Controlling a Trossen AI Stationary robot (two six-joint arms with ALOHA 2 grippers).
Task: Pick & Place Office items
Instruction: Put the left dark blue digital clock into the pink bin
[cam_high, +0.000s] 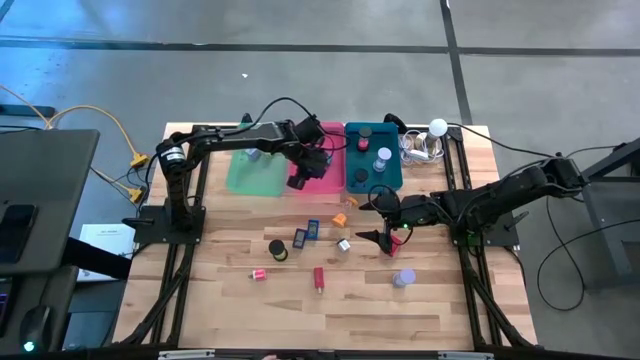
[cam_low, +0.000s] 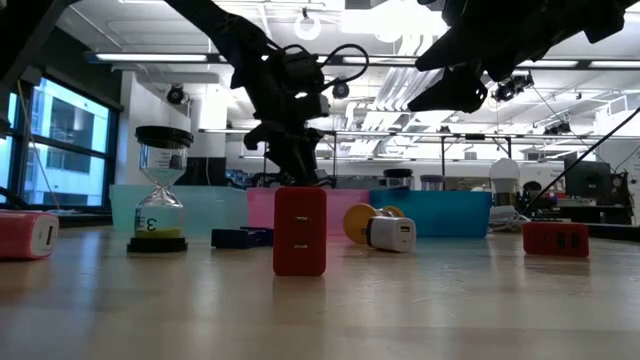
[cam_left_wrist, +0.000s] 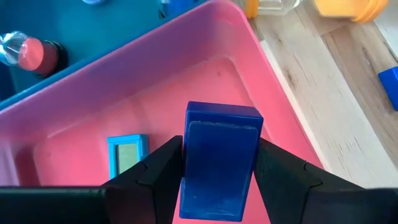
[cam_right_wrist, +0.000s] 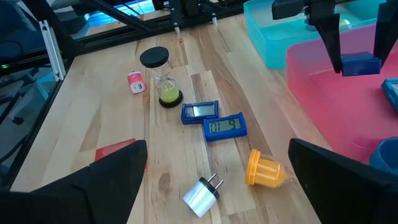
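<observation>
On the wooden worktop (cam_high: 430, 300), we see the left tool (cam_left_wrist: 217, 180) clamped on a blue block (cam_left_wrist: 219, 160), upright directly above the pink tray (cam_left_wrist: 124, 112); the right tool (cam_right_wrist: 217, 186) gapes wide, farther off.

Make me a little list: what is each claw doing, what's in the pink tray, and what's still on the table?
left claw: shut on a blue block, held above the pink tray
right claw: open, holding nothing, above the wooden table
in the pink tray: a small blue clock lying flat
on the table: an hourglass, two blue clocks, an orange piece, a white plug
</observation>
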